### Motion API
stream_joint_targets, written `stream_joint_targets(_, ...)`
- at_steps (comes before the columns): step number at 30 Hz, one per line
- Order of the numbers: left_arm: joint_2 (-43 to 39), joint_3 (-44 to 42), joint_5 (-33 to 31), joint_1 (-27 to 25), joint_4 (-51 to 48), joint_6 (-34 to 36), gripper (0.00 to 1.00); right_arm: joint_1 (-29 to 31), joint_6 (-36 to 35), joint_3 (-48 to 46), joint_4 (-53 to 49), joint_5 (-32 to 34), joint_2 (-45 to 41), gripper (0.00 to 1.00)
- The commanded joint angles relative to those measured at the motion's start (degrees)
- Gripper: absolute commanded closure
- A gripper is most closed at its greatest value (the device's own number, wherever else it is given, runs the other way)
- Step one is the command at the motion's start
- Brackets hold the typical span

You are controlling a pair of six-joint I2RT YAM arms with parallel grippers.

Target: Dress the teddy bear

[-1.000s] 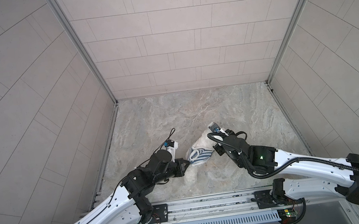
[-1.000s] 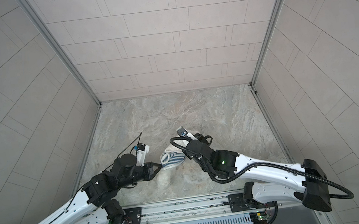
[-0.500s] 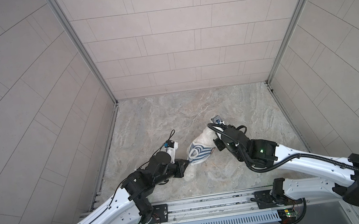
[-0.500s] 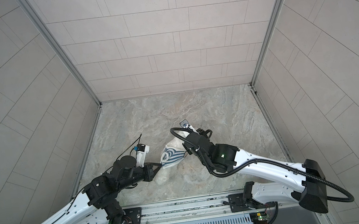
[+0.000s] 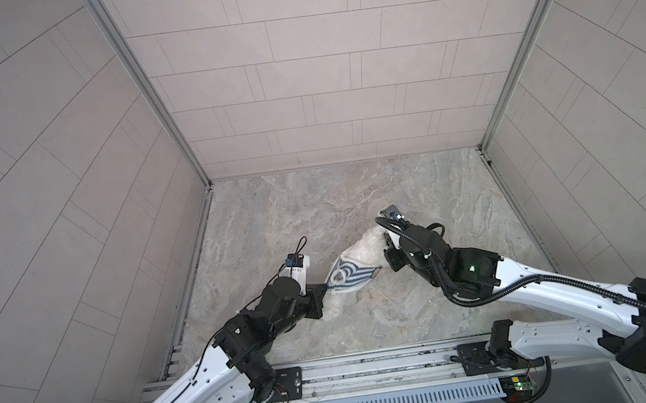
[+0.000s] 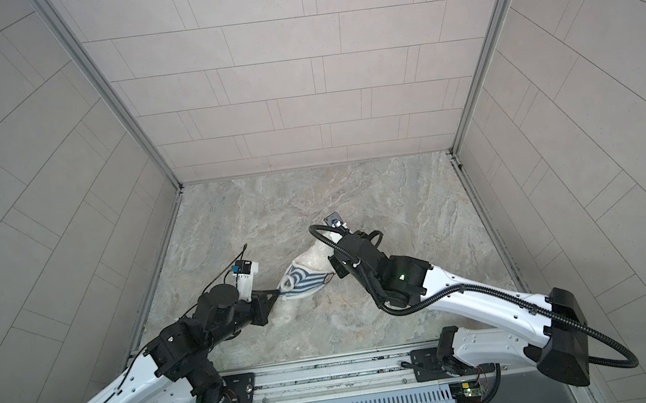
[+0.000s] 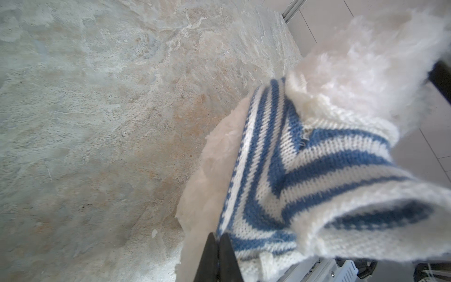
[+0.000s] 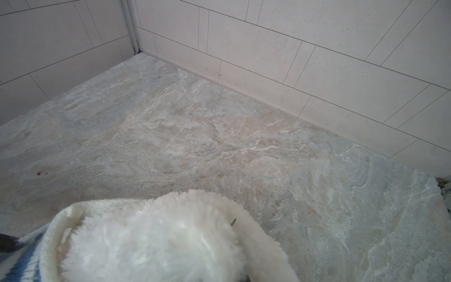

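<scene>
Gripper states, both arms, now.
Left gripper: shut on the blue-and-white striped knitted shirt hem.
Right gripper: shut, apparently on the fluffy white teddy bear; grip hidden in fur.

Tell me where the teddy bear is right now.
In both top views the teddy bear is near the middle of the marble table, with the striped shirt wrapped around its body.
</scene>
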Motion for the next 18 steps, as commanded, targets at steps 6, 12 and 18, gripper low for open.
stream_joint_targets(6, 3.7, 3.2, -5.2, 0.9, 3.2, 4.4, 0.82, -2.2, 2.1, 6.1, 0.7, 2.9, 0.7, 1.00)
stream_joint_targets(12, 8.9, 9.0, 0.1, 7.8, -0.3, 6.2, 0.46, -5.3, 4.3, 9.6, -5.6, -6.3, 3.8, 1.00)
stream_joint_targets(18, 4.8, 8.6, 3.2, 8.0, 0.8, 9.9, 0.29, -8.4, 9.2, 9.7, -5.5, -18.4, 5.2, 1.00)
